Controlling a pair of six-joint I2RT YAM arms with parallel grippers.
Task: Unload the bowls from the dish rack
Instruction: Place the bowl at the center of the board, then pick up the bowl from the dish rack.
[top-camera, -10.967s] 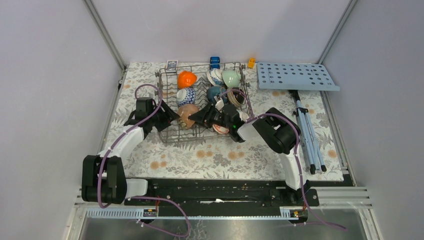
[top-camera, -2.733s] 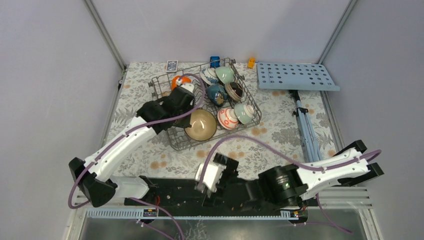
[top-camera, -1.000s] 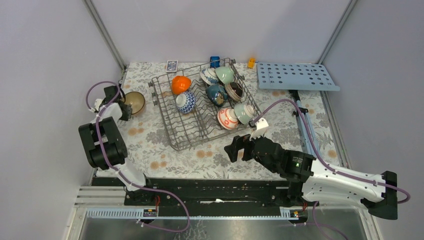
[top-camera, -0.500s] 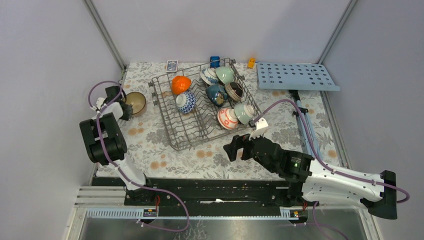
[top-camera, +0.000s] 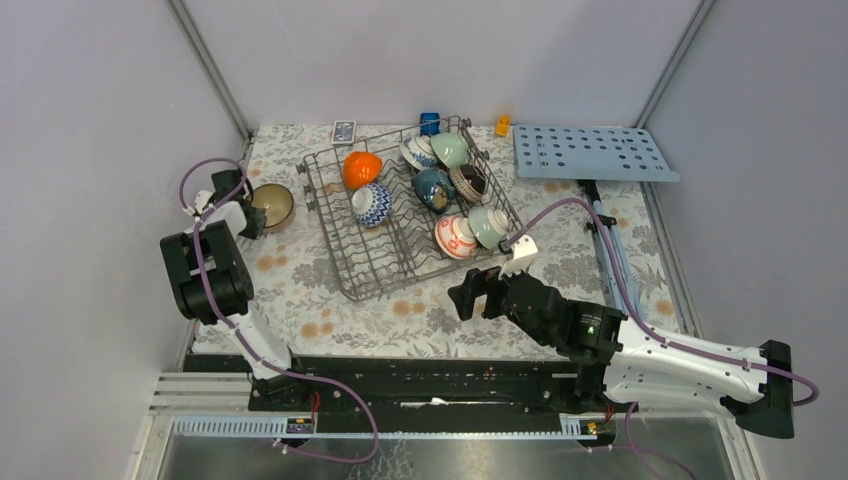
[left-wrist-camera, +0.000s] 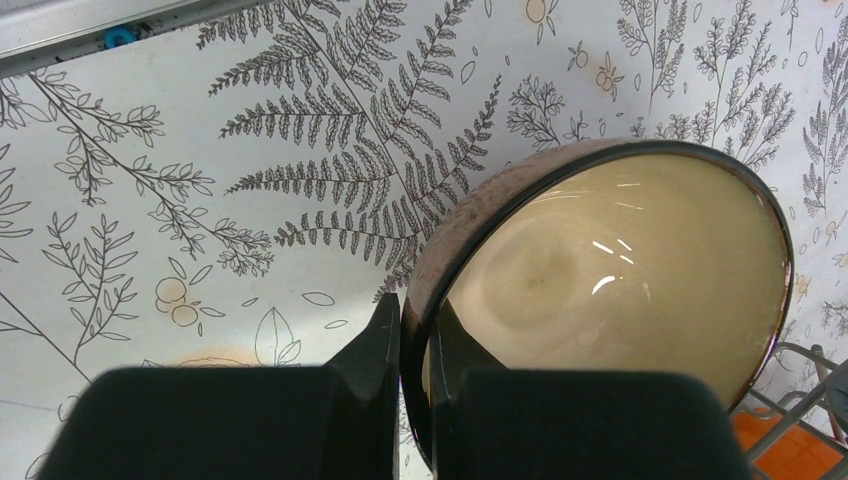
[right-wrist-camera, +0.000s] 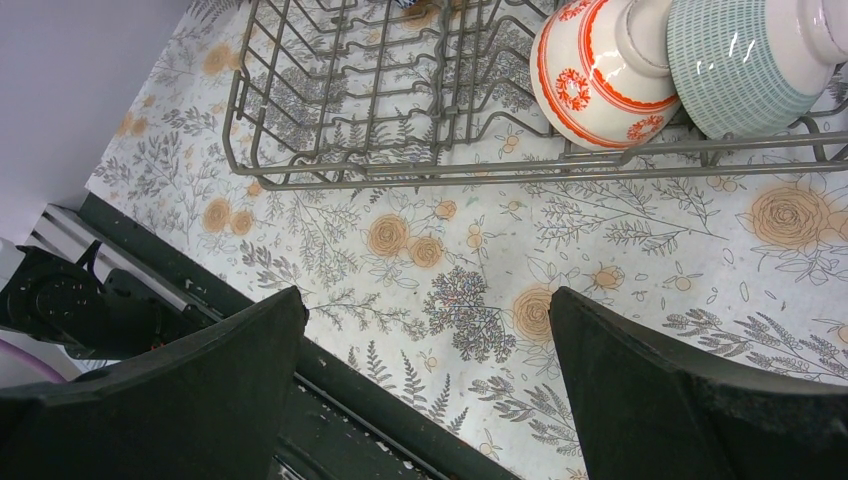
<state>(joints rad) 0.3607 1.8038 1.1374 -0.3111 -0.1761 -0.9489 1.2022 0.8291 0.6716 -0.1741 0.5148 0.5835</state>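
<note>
Left gripper (left-wrist-camera: 415, 322) is pinching the rim of the brown bowl (left-wrist-camera: 620, 270). One finger (left-wrist-camera: 378, 335) is on the outer wall, the other is inside against the cream glaze. The bowl is tipped, with its mouth turned toward the wrist camera. In the top view the left gripper (top-camera: 243, 207) and brown bowl (top-camera: 271, 205) are outside the dish rack (top-camera: 372, 262), to its left, near its far-left corner. Can't tell whether the bowl touches the desk (top-camera: 300, 290).

Right gripper (right-wrist-camera: 425, 310) is spread wide with nothing between its fingers. It hangs over floral cloth just in front of the dish rack (right-wrist-camera: 350, 110). In the top view the right gripper (top-camera: 478, 291) is off the rack's near-right corner and not touching it.

The rack sits skewed on the desk, with eight bowls inside:
- The orange bowl (top-camera: 361, 168) is at the rack's far-left.
- The blue-and-white bowl (top-camera: 371, 203) is just in front of the orange one.
- The patterned bowl (top-camera: 415, 152) and pale green bowl (top-camera: 450, 150) are side by side at the rack's far edge.
- The dark blue bowl (top-camera: 432, 187) and dark brown ribbed bowl (top-camera: 468, 183) are mid-rack.
- The red-and-white bowl (top-camera: 455, 236) and green striped bowl (top-camera: 489, 225) are at the rack's near-right.

In the right wrist view the red-and-white bowl (right-wrist-camera: 600, 70) and green striped bowl (right-wrist-camera: 750, 60) are touching, tipped on their sides against the rack's near wire.

Outside the rack:
- A light-blue board with holes (top-camera: 595, 152) is to its right.
- A folded tripod (top-camera: 615, 260) is right of the rack.
- A card box (top-camera: 343, 130), a blue toy (top-camera: 430, 123) and an orange toy (top-camera: 502, 125) are behind the rack.
</note>
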